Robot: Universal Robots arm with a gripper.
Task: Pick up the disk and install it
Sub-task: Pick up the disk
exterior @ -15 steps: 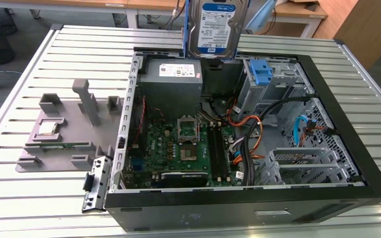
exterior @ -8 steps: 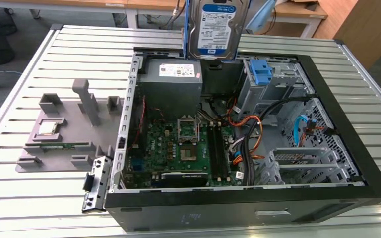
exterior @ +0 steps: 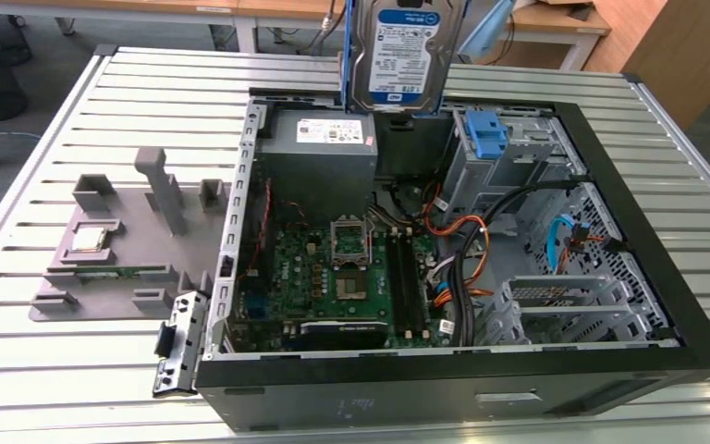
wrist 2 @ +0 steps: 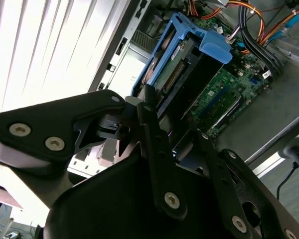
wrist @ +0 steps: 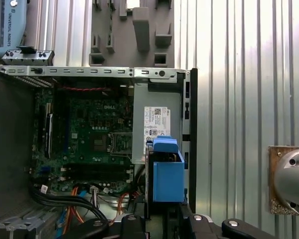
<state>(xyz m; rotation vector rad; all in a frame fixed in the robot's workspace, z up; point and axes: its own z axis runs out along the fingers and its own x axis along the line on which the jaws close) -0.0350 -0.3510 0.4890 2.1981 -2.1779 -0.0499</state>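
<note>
1. Exterior view: the disk [exterior: 402, 55] hangs upright, label facing the camera and long axis vertical, over the far edge of the open computer case [exterior: 651, 277]; its lower end sits just above the power-supply box [exterior: 318, 139], apart from it.
2. Second wrist view: the gripper [wrist 2: 172, 117] is clenched on the disk [wrist 2: 182, 64], its black fingers [wrist 2: 152, 124] pressed against the two sides of the blue carrier frame; the disk runs straight out from the fingertips, so its long axis lines up with the gripper's own reach.
3. First wrist view: looking down past the gripper [wrist: 162, 221], the end of the disk [wrist: 165, 174] sits over the power-supply box [wrist: 157, 119] near the case wall, with the motherboard [wrist: 99, 139] off to one side and the slatted table [wrist: 239, 99] beyond the wall.
4. The relation that matters: in the exterior view the drive cage [exterior: 509, 157], with a bare blue bracket [exterior: 484, 134] in it, lies below the disk and towards the exterior view's right, near but not under it; I judge this cage to be the seat for the disk.
5. State of the work, as a judgement: the pick-up is done, the disk is in the air and touches nothing but the gripper; it is not yet installed.
</note>
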